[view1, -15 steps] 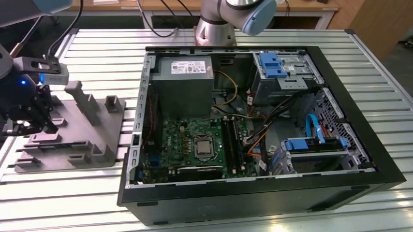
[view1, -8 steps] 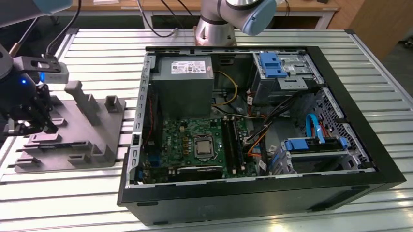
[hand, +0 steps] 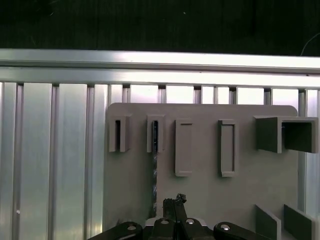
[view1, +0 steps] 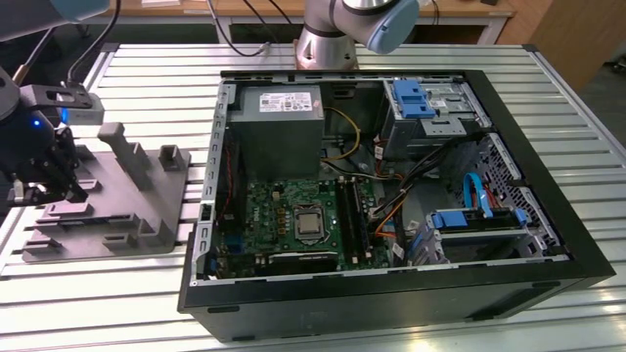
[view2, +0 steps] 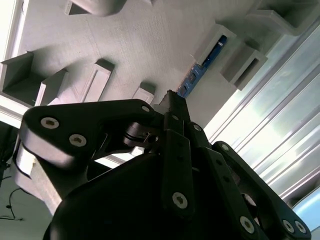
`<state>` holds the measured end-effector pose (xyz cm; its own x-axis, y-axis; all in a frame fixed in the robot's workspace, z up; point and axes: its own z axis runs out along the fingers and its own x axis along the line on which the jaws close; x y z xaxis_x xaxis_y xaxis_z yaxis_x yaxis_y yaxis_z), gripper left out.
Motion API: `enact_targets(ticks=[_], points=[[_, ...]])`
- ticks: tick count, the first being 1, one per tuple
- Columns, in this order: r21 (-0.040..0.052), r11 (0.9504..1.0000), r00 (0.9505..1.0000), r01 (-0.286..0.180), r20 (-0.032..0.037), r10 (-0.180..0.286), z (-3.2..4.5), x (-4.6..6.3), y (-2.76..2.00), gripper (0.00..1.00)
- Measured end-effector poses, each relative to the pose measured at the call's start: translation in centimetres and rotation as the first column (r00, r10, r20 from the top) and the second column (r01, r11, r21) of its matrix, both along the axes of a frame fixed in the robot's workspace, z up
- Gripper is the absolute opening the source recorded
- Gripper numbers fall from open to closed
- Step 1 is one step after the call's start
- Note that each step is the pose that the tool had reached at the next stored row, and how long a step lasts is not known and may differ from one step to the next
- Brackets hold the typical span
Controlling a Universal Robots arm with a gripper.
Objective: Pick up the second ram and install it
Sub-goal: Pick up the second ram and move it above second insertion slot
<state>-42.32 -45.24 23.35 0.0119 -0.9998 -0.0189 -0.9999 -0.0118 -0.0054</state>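
**Gripper over the tray, ram sitting in its slot**

We are seeing the gripper [view2: 172, 97] hanging over the grey tray [view1: 166, 202], above the tray's end farthest from the case [view1: 391, 293]. Its fingers [view2: 175, 145] are lying together, the tips meeting, and nothing is showing between them.

In both wrist views the ram [view2: 202, 67] [hand: 155, 137] is standing on edge in the tray. Its bluish board is running through a narrow raised slot block. The fingertips are sitting just beside the ram's near end, and we cannot tell whether they are touching it. Other raised blocks are standing on the tray on both sides of the ram.

The tray is lying flat on the slatted metal table [hand: 50, 150]. In the exterior view the open case is lying just beside the tray, on the exterior view's right of it. The motherboard [view1: 284, 213] is lying face up inside the case, well apart from the tray and from the ram.
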Motion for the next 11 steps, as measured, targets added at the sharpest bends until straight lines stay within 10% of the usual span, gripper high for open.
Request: enact_targets(ticks=[11], points=[[-0.0001,0.9997,0.9997,-0.024,0.0,0.024,0.0,0.0,0.0,0.1]])
